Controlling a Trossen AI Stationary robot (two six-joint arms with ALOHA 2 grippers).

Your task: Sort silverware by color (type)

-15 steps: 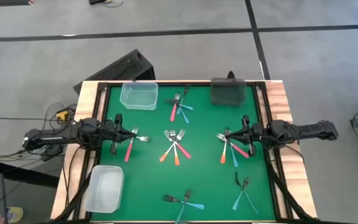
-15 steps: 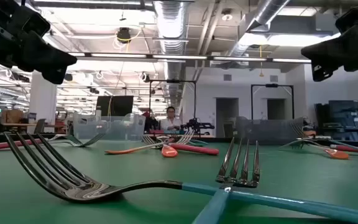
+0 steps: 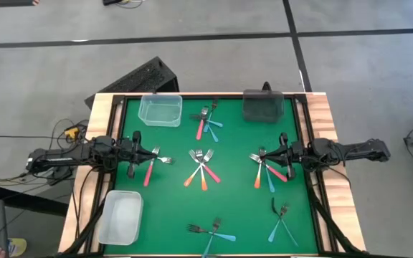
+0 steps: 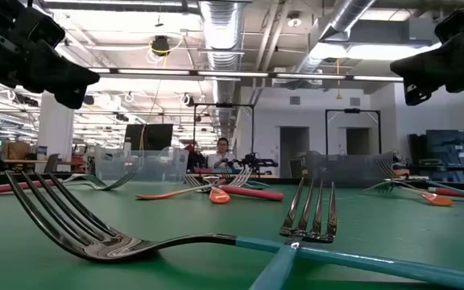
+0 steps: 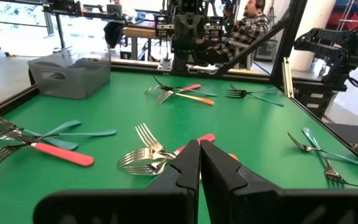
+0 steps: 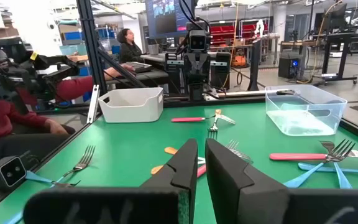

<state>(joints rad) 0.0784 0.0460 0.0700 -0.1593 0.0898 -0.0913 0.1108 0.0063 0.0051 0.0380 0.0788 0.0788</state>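
Small forks with silver tines and red, orange or light blue handles lie flat on the green mat in several clusters: a red-handled pair (image 3: 151, 165), a centre cluster (image 3: 201, 168), a far cluster (image 3: 206, 122), a right cluster (image 3: 267, 170), and blue ones near the front (image 3: 282, 221) (image 3: 212, 231). My left gripper (image 3: 140, 151) (image 5: 200, 155) is shut and hovers just left of the red-handled pair (image 5: 148, 155). My right gripper (image 3: 277, 150) (image 6: 201, 155) is slightly open and hovers over the right cluster's edge. Both hang high in the low view, left arm (image 4: 31, 48) and right arm (image 4: 449, 56).
A clear bin (image 3: 160, 110) and a dark bin (image 3: 264, 105) stand at the far edge, and a pale bin (image 3: 120, 217) at the near left corner. A black frame and wooden border (image 3: 321, 122) ring the mat. People sit beyond the table (image 6: 17, 106).
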